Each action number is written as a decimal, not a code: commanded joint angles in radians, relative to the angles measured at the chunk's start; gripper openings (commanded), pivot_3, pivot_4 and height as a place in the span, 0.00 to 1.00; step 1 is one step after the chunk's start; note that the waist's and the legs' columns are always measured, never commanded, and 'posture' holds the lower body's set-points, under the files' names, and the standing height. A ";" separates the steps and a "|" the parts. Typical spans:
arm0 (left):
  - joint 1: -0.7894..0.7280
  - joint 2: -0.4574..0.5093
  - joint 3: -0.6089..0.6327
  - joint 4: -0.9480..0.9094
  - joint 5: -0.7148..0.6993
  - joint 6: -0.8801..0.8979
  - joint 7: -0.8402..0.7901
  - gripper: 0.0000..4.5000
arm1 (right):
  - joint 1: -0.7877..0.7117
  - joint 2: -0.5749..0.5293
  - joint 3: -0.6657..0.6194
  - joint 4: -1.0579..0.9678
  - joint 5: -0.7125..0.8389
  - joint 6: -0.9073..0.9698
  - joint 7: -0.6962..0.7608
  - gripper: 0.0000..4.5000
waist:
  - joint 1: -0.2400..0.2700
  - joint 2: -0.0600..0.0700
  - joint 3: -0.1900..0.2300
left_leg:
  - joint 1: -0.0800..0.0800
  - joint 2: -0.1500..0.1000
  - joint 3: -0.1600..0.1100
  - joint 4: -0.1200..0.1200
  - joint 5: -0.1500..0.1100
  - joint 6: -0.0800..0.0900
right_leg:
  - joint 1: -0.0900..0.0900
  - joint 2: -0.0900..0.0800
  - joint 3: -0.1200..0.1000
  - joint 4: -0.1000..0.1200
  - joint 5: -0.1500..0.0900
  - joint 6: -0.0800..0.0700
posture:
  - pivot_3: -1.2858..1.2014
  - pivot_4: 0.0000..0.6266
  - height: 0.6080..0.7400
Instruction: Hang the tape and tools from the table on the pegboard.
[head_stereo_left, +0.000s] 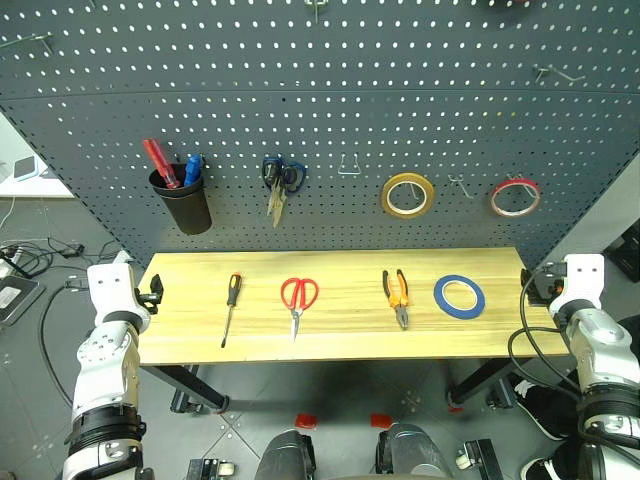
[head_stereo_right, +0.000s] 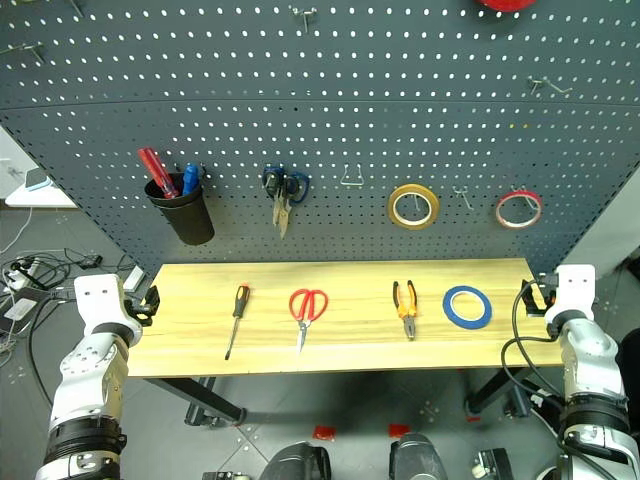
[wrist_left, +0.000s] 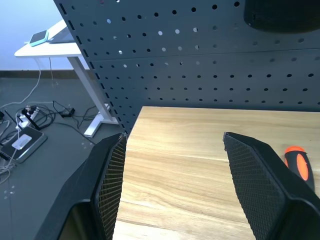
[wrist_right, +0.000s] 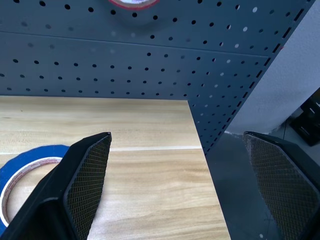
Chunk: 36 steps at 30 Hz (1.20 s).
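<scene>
Two tape rolls (head_stereo_left: 408, 195) and blue-handled scissors (head_stereo_left: 280, 180) on pegboard (head_stereo_left: 330, 60)

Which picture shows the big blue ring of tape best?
The right eye view: the thin blue tape ring lies whole and flat on the light wooden table, right of the pliers. The left eye view shows it just as whole. The right wrist view catches one edge of it; the left wrist view looks elsewhere.

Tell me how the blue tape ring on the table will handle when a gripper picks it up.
The blue tape is a thin, wide ring lying flat on the table, so it probably weighs little and may flex slightly if squeezed across. Lying flat it offers only a low edge, so it could slide on the smooth wooden top. Stood on edge, it would likely roll.
</scene>
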<state>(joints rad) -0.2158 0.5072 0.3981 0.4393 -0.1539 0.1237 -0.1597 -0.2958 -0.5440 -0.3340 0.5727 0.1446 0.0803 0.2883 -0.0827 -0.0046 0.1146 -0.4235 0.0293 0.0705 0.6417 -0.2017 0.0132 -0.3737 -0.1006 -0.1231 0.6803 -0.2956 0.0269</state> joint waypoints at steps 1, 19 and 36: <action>-0.008 0.021 -0.005 -0.036 0.008 -0.014 -0.004 0.72 | -0.024 -0.011 -0.011 -0.016 0.012 -0.022 0.002 1.00 | 0.000 0.000 0.000 | 0.000 0.000 0.000 0.000 0.000 0.000 | 0.000 0.000 0.000 0.000 0.000 0.000 | 0.46 0.10 1.00; 0.016 0.100 -0.266 -0.300 0.080 0.048 -0.307 0.72 | 0.168 0.039 0.182 -0.569 0.070 0.332 0.174 1.00 | 0.003 -0.007 0.038 | 0.006 0.001 0.003 -0.006 -0.002 -0.003 | 0.001 -0.001 0.003 -0.001 0.000 -0.001 | 0.43 0.30 1.00; -0.384 -0.045 -0.548 -0.232 -0.019 0.095 -0.752 0.72 | -0.085 -0.045 0.371 -0.376 -0.062 0.481 0.243 1.00 | -0.009 -0.021 0.229 | -0.006 0.001 0.015 -0.011 0.000 0.000 | -0.016 -0.002 0.009 -0.003 0.003 -0.007 | 0.40 0.67 1.00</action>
<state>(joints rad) -0.5848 0.4709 -0.1336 0.1996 -0.1589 0.2326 -0.8790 -0.3630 -0.5748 0.0261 0.1503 0.1003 0.5658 0.5131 -0.0913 -0.0253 0.3441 -0.4291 0.0304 0.0857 0.6305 -0.2007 0.0123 -0.3896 -0.1026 -0.1142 0.6771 -0.2931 0.0207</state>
